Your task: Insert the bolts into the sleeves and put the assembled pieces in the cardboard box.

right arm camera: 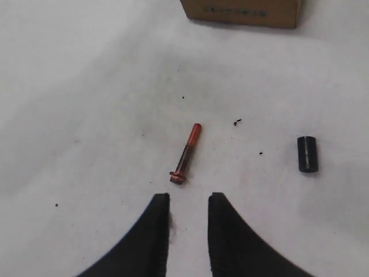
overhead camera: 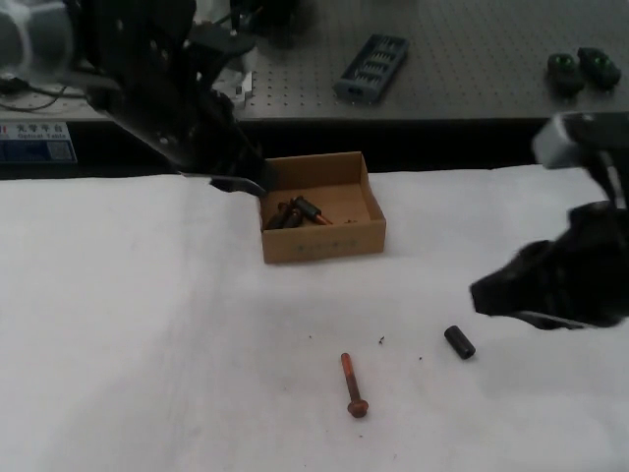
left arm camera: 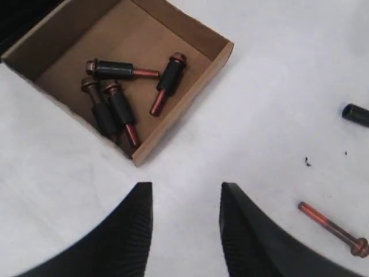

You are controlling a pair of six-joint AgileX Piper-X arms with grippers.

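**A:** Where does the cardboard box [overhead camera: 324, 241] sit?

**B:** Toward the back of the white cloth [overhead camera: 147, 344], open side up; four assembled pieces [left arm camera: 121, 70] lie in it, each an orange bolt pushed through a black sleeve; two lie side by side, the other two just beside them at other angles.

**A:** And the left gripper [left arm camera: 185, 191]?

**B:** It hangs above the cloth just off a corner of the box; its black ribbed fingers [left arm camera: 130, 231] stand well apart, with nothing between them.

**A:** What lies out on the cloth?

**B:** One loose bolt [overhead camera: 352, 383], orange with a flanged head, flat in front of the box and well apart from it; one loose sleeve [overhead camera: 459, 341], black, on its side near the bolt on the right arm's side, not touching it; a few dark specks [right arm camera: 237, 122] between them.

**A:** The right gripper [right arm camera: 188, 199]?

**B:** Well above the cloth, just short of the loose bolt's head; the head faces the gap between its fingers [right arm camera: 230, 242]; that gap is narrow but open, and they grip nothing; the box lies beyond the bolt.
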